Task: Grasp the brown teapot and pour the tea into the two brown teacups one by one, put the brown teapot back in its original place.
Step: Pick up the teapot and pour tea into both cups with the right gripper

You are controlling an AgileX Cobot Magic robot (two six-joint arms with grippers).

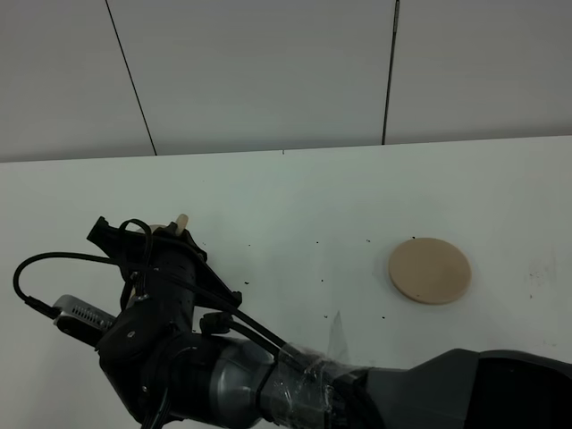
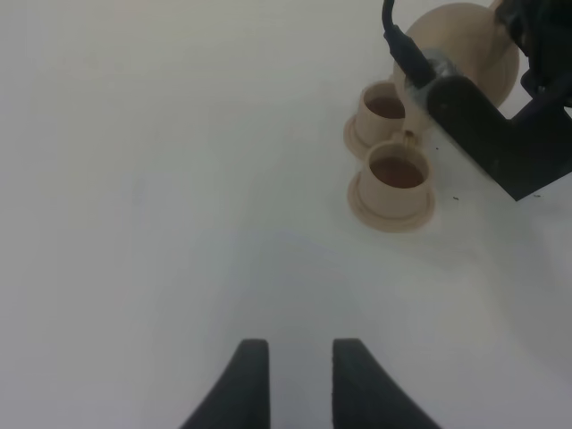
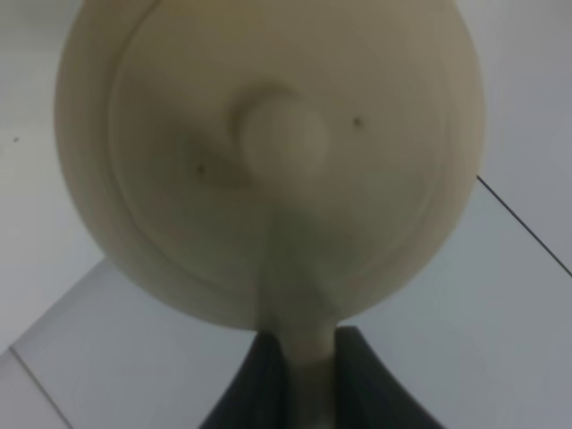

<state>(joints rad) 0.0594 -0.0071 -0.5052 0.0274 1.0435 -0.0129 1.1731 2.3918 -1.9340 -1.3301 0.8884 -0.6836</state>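
Pouring step under way: right end effector (image 3: 299, 375) clamped on the straight handle of the brown teapot (image 3: 268, 161), carried across to the left side of the table (image 1: 295, 197) and held just above and beside the two brown teacups (image 2: 393, 174). Both cups on their small saucers, touching side by side, each showing dark liquid inside, so pouring probably at or near its end, though spout position over either cup not clear from any view. Left end effector (image 2: 299, 375) idle, fingers parted and empty, high over bare table, cups well ahead of it. Round tan disc (image 1: 430, 270), the original place, bare and well apart from the gripping end effector, on the far right side. Next move: level the pot, travel back across, set it centred on the disc, then release.
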